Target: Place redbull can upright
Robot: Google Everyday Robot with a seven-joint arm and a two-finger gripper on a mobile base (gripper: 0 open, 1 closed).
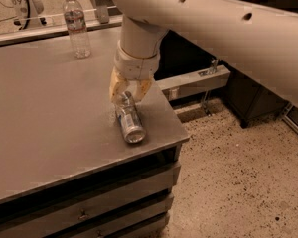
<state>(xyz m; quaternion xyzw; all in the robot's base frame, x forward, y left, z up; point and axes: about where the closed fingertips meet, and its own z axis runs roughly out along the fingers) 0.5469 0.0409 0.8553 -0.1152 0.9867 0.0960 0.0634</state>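
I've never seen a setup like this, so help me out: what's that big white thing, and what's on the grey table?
That is a robot arm, seen in one picture looking down on a grey table. At its tip a two-finger gripper grips the far end of a redbull can, which lies on its side near the table's corner. A clear water bottle with a white cap stands upright farther back, apart from both.
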